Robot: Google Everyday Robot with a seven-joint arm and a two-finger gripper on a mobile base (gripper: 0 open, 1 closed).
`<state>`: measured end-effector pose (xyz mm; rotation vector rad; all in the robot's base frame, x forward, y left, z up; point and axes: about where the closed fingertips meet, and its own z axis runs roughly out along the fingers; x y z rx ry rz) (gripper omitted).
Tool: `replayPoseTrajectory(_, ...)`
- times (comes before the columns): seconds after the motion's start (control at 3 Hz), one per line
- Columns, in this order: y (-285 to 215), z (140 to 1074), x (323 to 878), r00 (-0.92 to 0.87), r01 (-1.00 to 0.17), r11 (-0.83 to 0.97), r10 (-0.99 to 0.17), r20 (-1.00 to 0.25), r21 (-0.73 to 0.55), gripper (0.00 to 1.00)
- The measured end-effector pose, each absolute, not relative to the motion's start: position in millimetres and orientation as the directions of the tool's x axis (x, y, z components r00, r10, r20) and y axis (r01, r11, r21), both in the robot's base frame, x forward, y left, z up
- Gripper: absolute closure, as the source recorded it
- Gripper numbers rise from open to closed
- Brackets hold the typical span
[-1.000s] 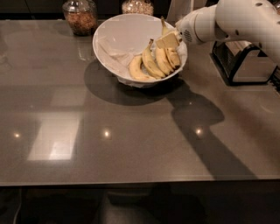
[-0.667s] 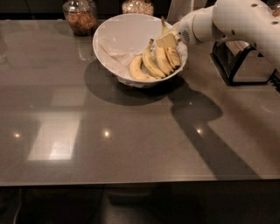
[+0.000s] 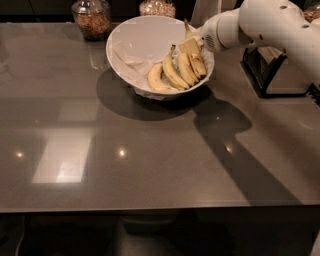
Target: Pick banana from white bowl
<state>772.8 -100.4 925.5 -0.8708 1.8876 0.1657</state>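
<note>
The white bowl stands at the back middle of the dark table. Several yellow bananas lie in its right half. The longest one is at the far right, with brown marks and a stem that points up past the far rim. Three shorter, curved bananas lie to its left. My gripper comes in from the right on the white arm. It is down inside the bowl, on the upper part of the long banana, and hides that part.
Two glass jars stand behind the bowl. A black rack stands at the right, under the arm. White paper lies in the bowl's left half. The table's front edge runs across the bottom.
</note>
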Motion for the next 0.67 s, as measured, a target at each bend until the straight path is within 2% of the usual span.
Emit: replayPoseTrajectory(0.67, -109.3, 915.5, 780.5, -0.26, -0.616, 0.747, -0.492, -0.831, -0.249, 0.52)
